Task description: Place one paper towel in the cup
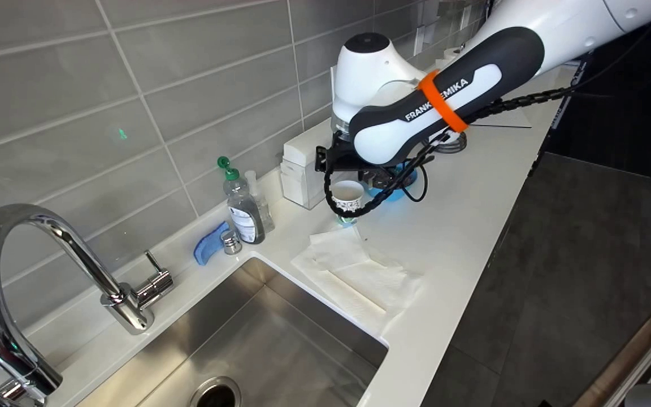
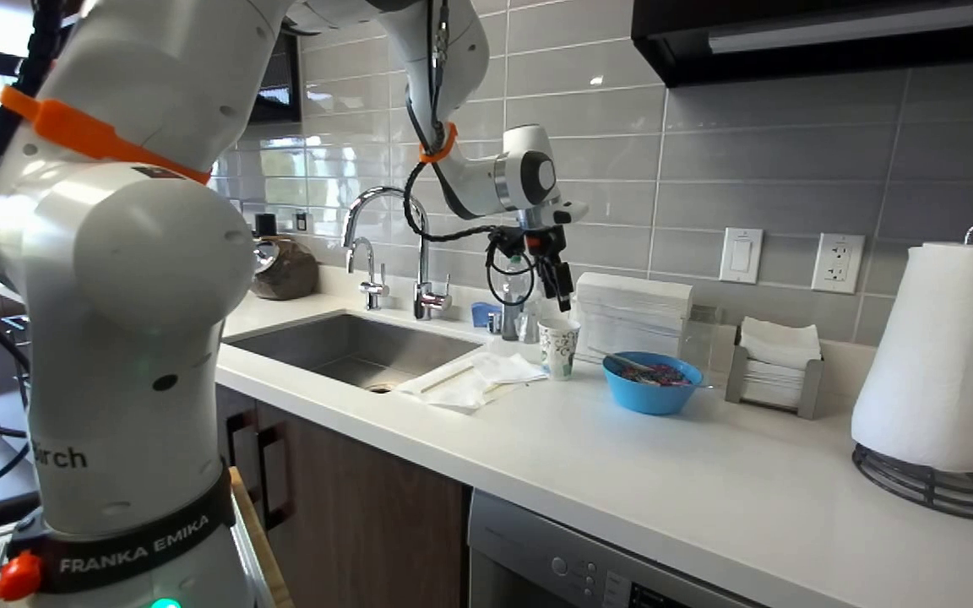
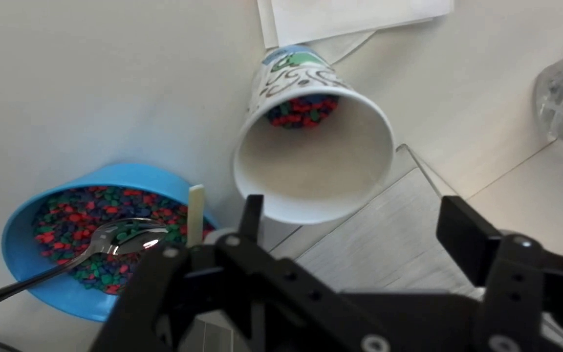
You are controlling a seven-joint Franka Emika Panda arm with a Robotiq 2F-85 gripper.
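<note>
The cup (image 2: pixel 558 348) stands upright on the counter, white with printed swirls; it shows in an exterior view (image 1: pixel 347 192) partly behind a cable. In the wrist view the cup (image 3: pixel 320 166) holds red, green and dark blue bits. Flat white paper towels lie in overlapping sheets beside the sink, in both exterior views (image 1: pixel 359 271) (image 2: pixel 474 380); an edge of them shows in the wrist view (image 3: pixel 355 19). My gripper (image 3: pixel 352 215) is open, with nothing between its fingers. In an exterior view the gripper (image 2: pixel 567 300) points down just above the cup's rim.
A blue bowl (image 2: pixel 651 397) of coloured bits with a spoon stands beside the cup. A white towel stack (image 2: pixel 634 308) stands behind, by the wall. A soap bottle (image 1: pixel 243 209), the sink (image 1: pixel 280 345), a napkin holder (image 2: pixel 774 380) and a towel roll (image 2: pixel 943 355) are around.
</note>
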